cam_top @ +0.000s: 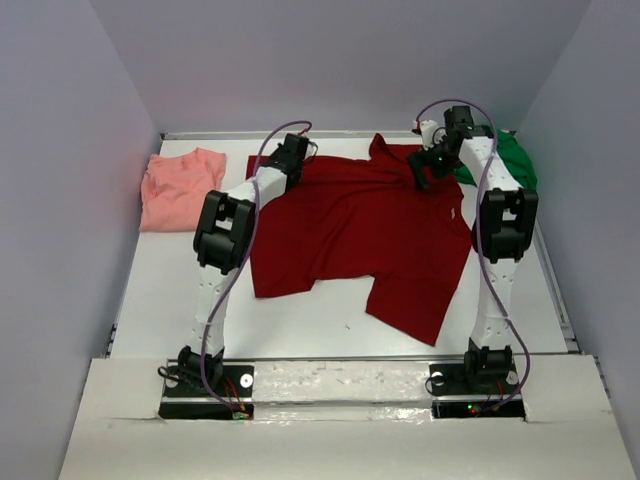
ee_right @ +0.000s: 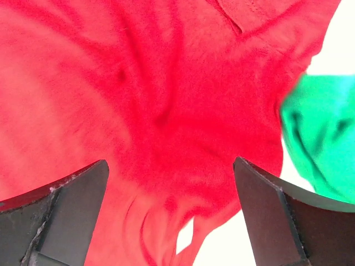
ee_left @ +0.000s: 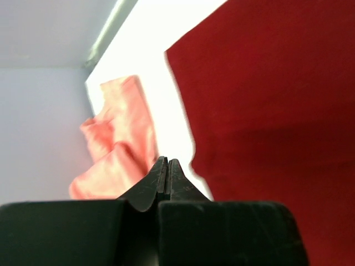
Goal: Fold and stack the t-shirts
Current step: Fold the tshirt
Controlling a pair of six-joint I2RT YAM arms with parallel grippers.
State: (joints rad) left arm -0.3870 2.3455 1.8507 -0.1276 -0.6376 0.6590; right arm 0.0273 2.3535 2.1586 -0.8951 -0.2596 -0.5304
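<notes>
The dark red collared t-shirt [cam_top: 360,230] lies spread over the middle of the white table; it also shows in the left wrist view [ee_left: 266,100] and the right wrist view [ee_right: 166,100]. The salmon-pink t-shirt [cam_top: 178,186] lies crumpled at the far left, also in the left wrist view [ee_left: 119,144]. The bright green t-shirt [cam_top: 512,160] is bunched at the far right, also in the right wrist view [ee_right: 321,138]. My left gripper [ee_left: 167,166] is shut and empty over the red shirt's far left corner [cam_top: 291,160]. My right gripper [ee_right: 169,183] is open above the red shirt near its collar [cam_top: 425,165].
The white table [cam_top: 300,325] has a raised rail along its far edge [cam_top: 220,135] and walls on both sides. Both arm bases stand on the near ledge [cam_top: 340,385].
</notes>
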